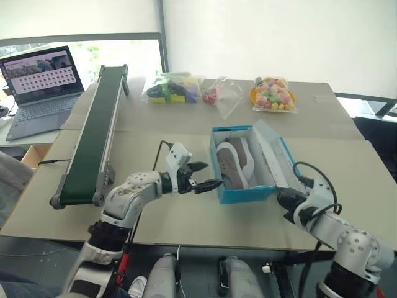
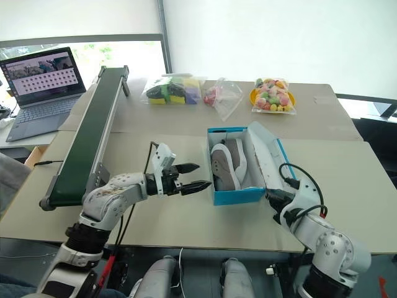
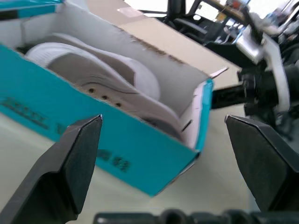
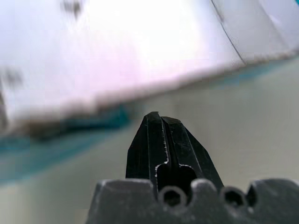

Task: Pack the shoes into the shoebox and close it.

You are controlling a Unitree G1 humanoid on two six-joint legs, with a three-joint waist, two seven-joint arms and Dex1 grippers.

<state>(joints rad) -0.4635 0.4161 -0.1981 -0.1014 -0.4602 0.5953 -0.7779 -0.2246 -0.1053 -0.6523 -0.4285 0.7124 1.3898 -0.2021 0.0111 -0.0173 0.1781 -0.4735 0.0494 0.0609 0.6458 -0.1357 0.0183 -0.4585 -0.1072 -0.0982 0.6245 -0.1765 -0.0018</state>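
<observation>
Left wrist view: shoes [image 3: 107, 88] inside shoebox [image 3: 117, 154]

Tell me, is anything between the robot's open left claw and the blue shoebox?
No. In the head views, only a short bare strip of table separates the open left gripper from the shoebox, with the shoes inside.
</observation>
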